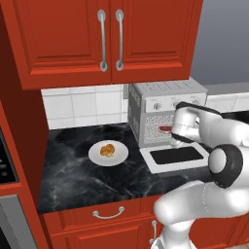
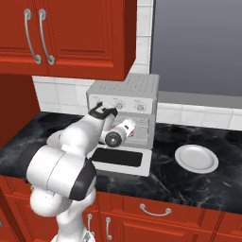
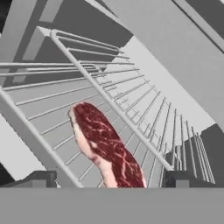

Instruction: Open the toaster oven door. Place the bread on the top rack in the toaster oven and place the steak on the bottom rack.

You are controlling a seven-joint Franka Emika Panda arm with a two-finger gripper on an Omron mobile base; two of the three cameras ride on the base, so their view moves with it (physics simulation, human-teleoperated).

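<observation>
My end effector [image 3: 109, 180] sits at the mouth of the toaster oven [image 1: 165, 114], its fingers spread wide with the steak [image 3: 107, 146] lying between them on a wire rack [image 3: 131, 113]; I cannot tell whether either tip touches the meat. From the left base view the red slab [image 1: 165, 129] shows inside the oven cavity, low behind the open front. In the hand view a second wire shelf runs alongside the one bearing the steak, but the tilt of that view keeps me from saying which is upper and which lower. The toaster oven door [image 1: 176, 156] is folded down flat onto the counter [image 1: 73, 170] in front of the oven, dark glass facing up. To the oven's left, as the left base view has it, a round white plate [image 1: 108, 153] rests on the dark marbled counter with the bread [image 1: 107, 150] on it, well apart from the oven. On the oven's other side, in the right base view, a second white plate [image 2: 196, 158] stands on the counter with nothing on it. Red cabinets [image 1: 104, 39] hang above the oven and the bread's plate
</observation>
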